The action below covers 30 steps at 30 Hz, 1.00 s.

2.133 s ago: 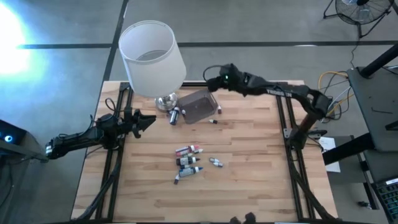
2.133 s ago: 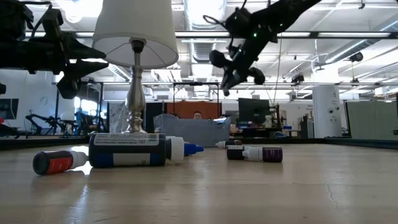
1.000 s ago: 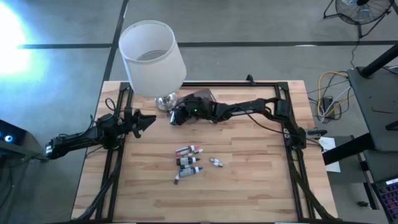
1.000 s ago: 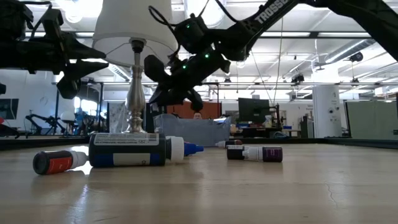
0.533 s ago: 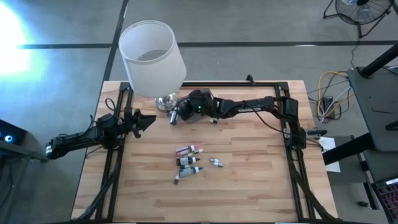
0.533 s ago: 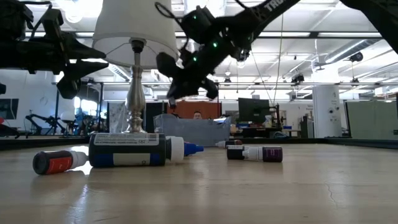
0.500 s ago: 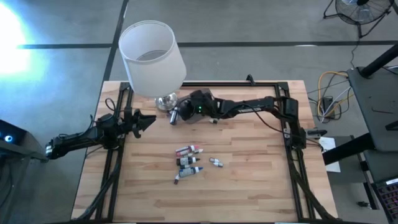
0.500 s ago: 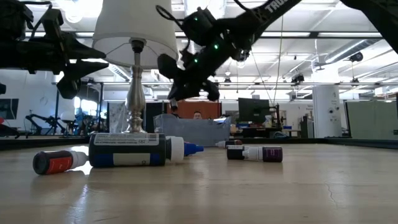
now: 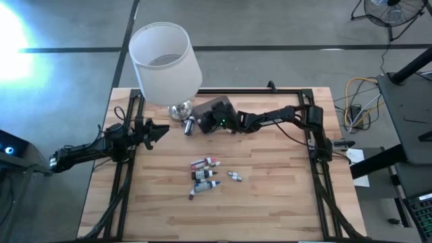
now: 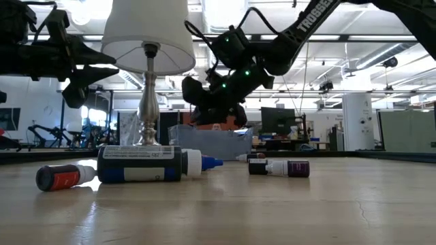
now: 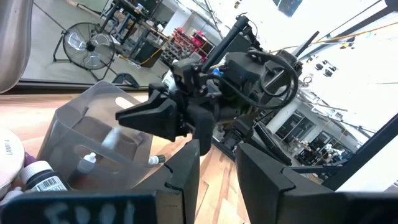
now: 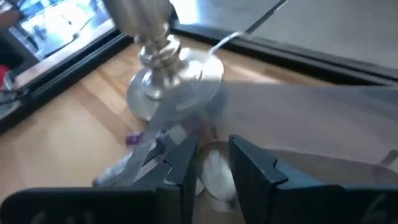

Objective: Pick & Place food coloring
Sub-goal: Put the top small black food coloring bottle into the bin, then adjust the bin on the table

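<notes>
1. Right gripper (image 9: 204, 121) over grey box (image 9: 217, 108) at table's 12 o'clock, fingers slightly parted, holding nothing.
2. Food coloring bottles (image 9: 204, 175) clustered at centre.
3. Left gripper (image 9: 162, 129) waits at 9 o'clock, fingers narrowly apart.

Both arms are matte black with thin cables; the right arm (image 10: 300, 30) carries white lettering, with green lights (small ones) behind its claw.

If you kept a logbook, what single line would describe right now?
right gripper: open, over grey box, bottle dropping in | left gripper: waiting at table's left edge | bottles: loose mid-table
</notes>
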Each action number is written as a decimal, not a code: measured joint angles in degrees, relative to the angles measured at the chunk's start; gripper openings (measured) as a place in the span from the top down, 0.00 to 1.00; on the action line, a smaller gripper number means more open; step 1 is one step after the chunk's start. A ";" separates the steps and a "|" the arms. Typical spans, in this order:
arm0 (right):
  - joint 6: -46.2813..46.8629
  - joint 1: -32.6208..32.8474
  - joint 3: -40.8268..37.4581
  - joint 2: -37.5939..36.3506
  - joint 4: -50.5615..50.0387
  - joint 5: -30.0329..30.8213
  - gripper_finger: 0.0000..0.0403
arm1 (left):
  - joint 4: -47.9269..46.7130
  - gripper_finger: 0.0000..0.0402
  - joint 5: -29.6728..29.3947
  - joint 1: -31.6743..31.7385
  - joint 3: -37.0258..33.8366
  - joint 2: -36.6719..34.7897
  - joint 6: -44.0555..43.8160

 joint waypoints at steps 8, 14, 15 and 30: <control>-2.13 -1.06 -0.14 -0.02 0.16 -5.12 0.82 | -0.02 0.79 0.01 -0.01 -0.02 0.02 0.00; 4.45 -1.77 -0.03 -0.53 -2.40 -6.58 0.82 | 0.00 0.79 0.01 -0.01 -0.01 0.01 0.00; 8.24 -2.54 0.68 -0.75 -4.82 -8.61 0.81 | -0.02 0.79 0.01 0.00 -0.01 0.01 -0.01; 17.54 -10.32 29.24 5.44 -49.60 -21.62 0.47 | 0.00 0.79 -0.02 0.01 -0.02 0.02 0.00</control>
